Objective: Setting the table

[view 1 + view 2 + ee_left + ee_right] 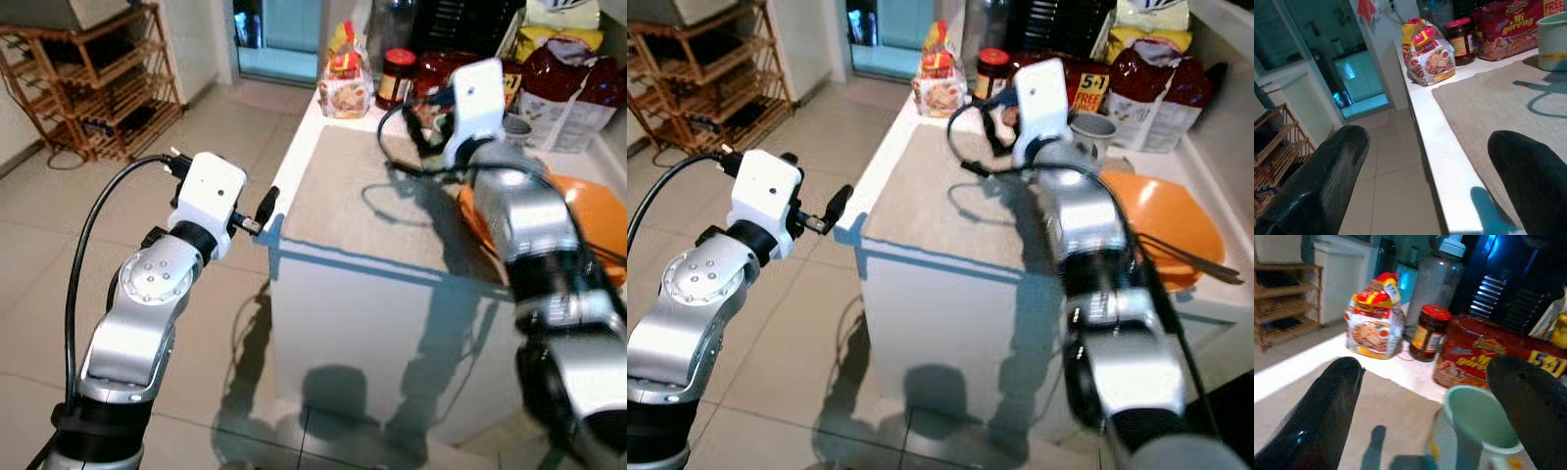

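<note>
Right gripper [1420, 401] is reaching over the white counter [304, 147], fingers spread wide, holding nothing, hovering just above and around the pale green mug [1474, 431] that is sitting at the far edge of the beige placemat [950, 206]. One black finger [1322, 411] is showing on each side of the mug's rim, not touching it as far as can be told. Orange bowl [1166, 220] is sitting on the counter to the robot's right of the placemat, dark utensils lying across it. Left gripper [1425, 181] is hanging off the counter's near-left corner, over the tiled floor [59, 255], fingers wide, empty. At the counter's back: instant noodle pack [1374, 323], red-lidded jar [1429, 333], red noodle multipack [1484, 362], plastic water bottle [1437, 281]. Wooden rack [93, 83] is standing by the wall on the left.
</note>
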Motion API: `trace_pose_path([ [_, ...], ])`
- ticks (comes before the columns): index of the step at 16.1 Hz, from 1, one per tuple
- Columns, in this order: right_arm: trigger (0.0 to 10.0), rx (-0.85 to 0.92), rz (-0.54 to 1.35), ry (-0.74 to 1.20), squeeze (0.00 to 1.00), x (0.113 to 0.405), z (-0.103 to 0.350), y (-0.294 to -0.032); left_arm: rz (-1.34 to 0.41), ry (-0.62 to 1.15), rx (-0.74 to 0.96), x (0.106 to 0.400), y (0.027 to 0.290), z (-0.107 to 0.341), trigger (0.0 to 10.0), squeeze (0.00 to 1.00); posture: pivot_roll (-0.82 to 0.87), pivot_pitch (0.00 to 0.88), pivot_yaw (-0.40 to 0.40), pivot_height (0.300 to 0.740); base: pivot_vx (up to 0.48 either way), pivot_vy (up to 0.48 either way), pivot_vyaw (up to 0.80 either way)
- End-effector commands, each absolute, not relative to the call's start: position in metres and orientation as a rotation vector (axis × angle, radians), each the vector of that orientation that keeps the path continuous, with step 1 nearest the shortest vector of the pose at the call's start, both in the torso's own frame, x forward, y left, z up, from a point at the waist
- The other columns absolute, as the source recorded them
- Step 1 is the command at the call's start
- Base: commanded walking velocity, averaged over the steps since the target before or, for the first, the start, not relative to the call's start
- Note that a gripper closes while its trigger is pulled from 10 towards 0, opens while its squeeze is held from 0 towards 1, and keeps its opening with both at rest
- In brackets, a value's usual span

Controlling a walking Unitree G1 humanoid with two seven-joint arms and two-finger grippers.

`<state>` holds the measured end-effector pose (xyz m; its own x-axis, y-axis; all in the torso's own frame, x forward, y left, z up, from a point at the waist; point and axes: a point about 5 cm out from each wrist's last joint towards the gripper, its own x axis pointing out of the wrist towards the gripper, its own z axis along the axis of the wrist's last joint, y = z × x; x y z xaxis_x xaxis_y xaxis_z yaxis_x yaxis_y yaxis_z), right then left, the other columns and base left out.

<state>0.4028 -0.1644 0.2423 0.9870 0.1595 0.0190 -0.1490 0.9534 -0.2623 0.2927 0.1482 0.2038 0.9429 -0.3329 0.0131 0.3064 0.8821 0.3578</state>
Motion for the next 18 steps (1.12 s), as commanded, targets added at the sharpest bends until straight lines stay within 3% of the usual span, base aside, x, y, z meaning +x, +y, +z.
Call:
trace_pose_path([
  [1,10.0,-0.275,0.148,-0.041,1.0,0.408,0.247,-0.171,-0.365,-0.096,0.375,0.292,0.144,0.209,10.0,0.0,0.04,0.0,-0.022,0.74,0.0,0.0,0.0],
  [7,10.0,-0.464,0.199,0.074,1.0,0.422,0.248,-0.182,-0.455,-0.054,0.409,0.286,0.147,0.212,10.0,0.0,0.07,0.042,-0.005,0.74,0.0,0.0,0.0],
  [14,10.0,-0.531,0.133,0.048,1.0,0.424,0.256,-0.191,-0.508,-0.021,0.438,0.274,0.152,0.215,10.0,0.0,0.11,0.097,-0.003,0.74,0.0,0.0,0.0],
  [18,10.0,-0.319,-0.014,0.045,1.0,0.423,0.254,-0.208,-0.516,-0.01,0.441,0.268,0.152,0.217,10.0,0.0,0.12,0.128,0.0,0.74,0.0,0.0,0.0],
])
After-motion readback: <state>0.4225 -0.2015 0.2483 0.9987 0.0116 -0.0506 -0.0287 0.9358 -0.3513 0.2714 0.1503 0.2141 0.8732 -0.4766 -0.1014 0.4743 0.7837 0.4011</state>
